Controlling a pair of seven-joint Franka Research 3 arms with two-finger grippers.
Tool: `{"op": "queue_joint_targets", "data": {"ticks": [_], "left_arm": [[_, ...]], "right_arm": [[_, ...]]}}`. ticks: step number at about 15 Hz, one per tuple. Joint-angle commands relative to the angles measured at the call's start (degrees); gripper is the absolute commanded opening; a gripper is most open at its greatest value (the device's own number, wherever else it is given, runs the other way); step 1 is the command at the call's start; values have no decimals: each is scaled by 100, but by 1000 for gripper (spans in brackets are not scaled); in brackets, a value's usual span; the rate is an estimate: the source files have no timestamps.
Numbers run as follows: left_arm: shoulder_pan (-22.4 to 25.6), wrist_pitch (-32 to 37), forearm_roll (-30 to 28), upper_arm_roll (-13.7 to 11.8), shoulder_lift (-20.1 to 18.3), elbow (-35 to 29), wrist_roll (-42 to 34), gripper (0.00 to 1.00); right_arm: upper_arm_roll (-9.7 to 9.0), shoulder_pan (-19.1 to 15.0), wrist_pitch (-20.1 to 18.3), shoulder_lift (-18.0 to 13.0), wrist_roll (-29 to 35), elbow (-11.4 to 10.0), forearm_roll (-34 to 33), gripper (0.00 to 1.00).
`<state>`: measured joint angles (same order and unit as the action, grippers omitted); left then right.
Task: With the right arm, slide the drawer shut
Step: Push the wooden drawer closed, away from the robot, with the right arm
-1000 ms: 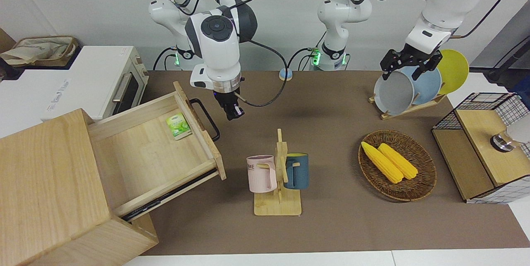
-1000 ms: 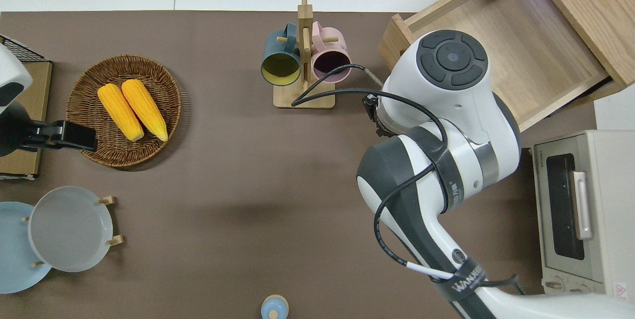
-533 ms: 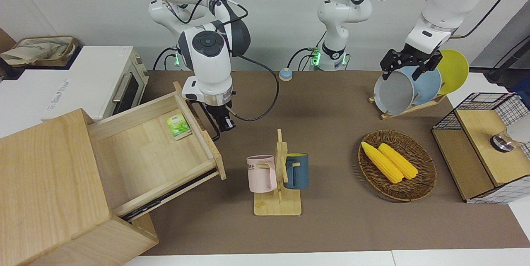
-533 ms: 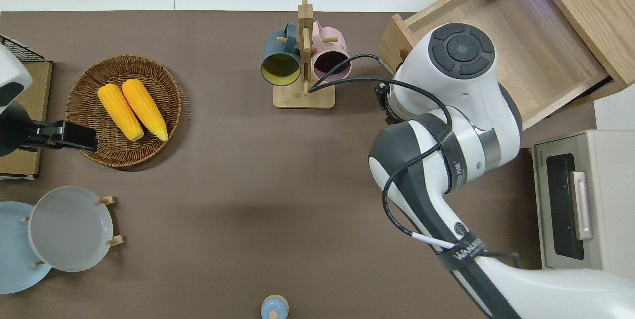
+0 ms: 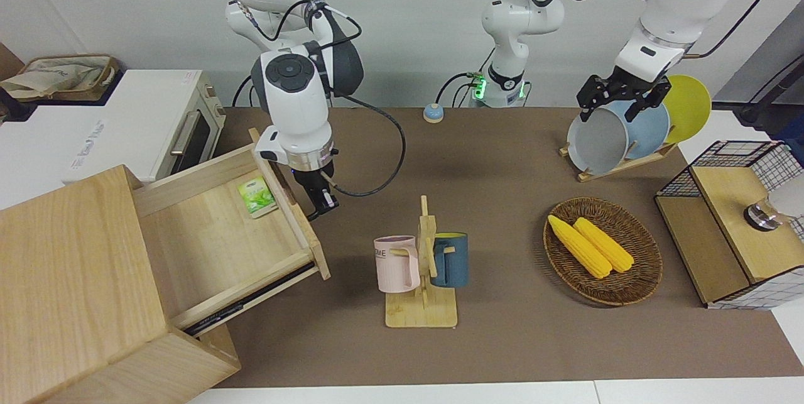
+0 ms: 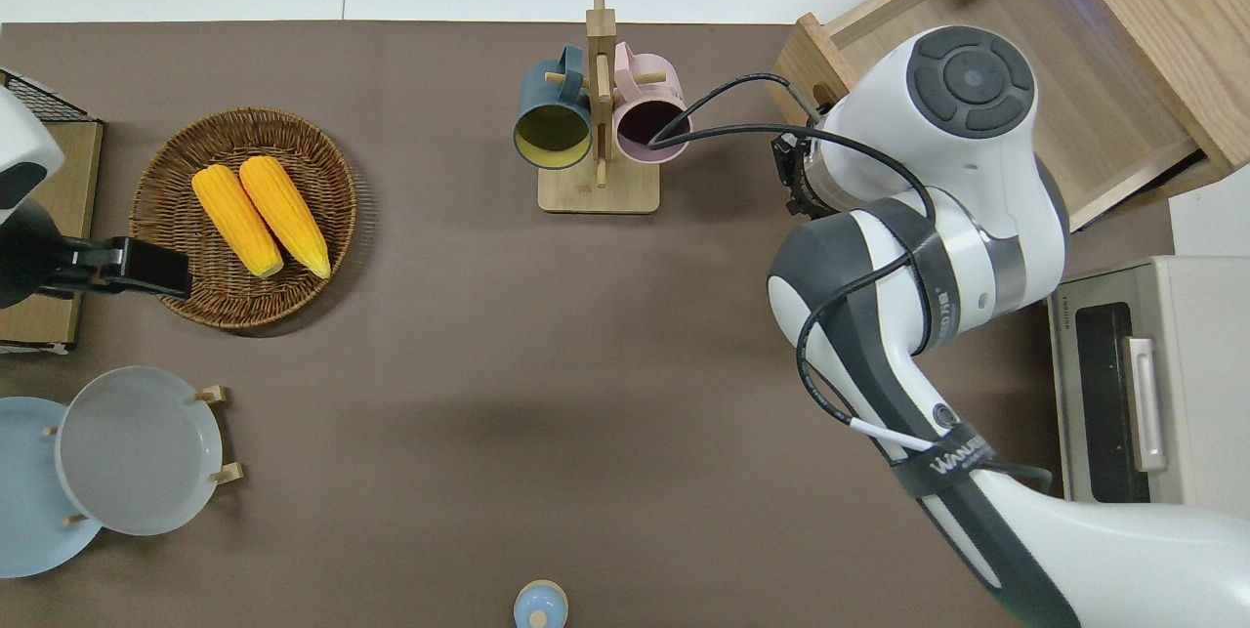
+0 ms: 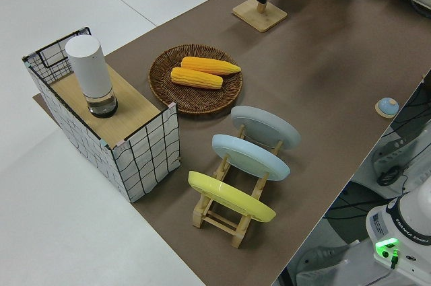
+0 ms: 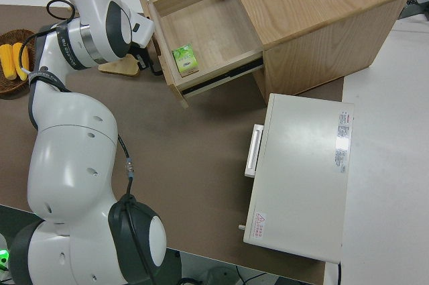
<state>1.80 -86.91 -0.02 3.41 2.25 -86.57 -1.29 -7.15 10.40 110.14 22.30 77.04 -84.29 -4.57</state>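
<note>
The drawer (image 5: 220,247) stands partly open from the pale wooden cabinet (image 5: 75,291) at the right arm's end of the table. It also shows in the overhead view (image 6: 1104,91) and the right side view (image 8: 211,27). A green packet (image 5: 255,195) lies in it near the front panel. My right gripper (image 5: 321,205) is shut and empty, low against the drawer's front panel where the black loop handle (image 8: 156,65) sits. In the overhead view the arm hides the gripper. My left gripper (image 5: 619,101) is parked and open.
A wooden mug rack (image 5: 422,278) with a pink and a blue mug stands close to the drawer front, toward the left arm's end. A white toaster oven (image 5: 169,127) sits beside the cabinet, nearer the robots. A corn basket (image 5: 602,252), a plate rack (image 5: 628,134) and a wire-mesh box (image 5: 735,228) are toward the left arm's end.
My right gripper moved toward the cabinet and reached the drawer front. The drawer has slid a little way into the cabinet, the green packet with it. The left arm has not moved.
</note>
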Motion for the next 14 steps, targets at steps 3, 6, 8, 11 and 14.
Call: {"op": "queue_joint_targets", "data": {"ticks": [3, 6, 8, 11, 14], "left_arm": [[22, 113, 98, 37, 65, 149, -56, 993], [22, 113, 98, 37, 65, 140, -56, 993], [22, 113, 98, 37, 65, 149, -56, 993], [22, 113, 98, 37, 65, 149, -56, 993], [22, 113, 98, 37, 65, 149, -56, 993]], "right_arm": [[-68, -538, 130, 160, -329, 79, -343, 0], [-68, -784, 341, 195, -995, 176, -378, 0], [-68, -890, 402, 213, -1278, 177, -430, 0], [-68, -1066, 815, 318, -1323, 220, -457, 0], [-68, -1172, 921, 406, -1332, 326, -509, 0]]}}
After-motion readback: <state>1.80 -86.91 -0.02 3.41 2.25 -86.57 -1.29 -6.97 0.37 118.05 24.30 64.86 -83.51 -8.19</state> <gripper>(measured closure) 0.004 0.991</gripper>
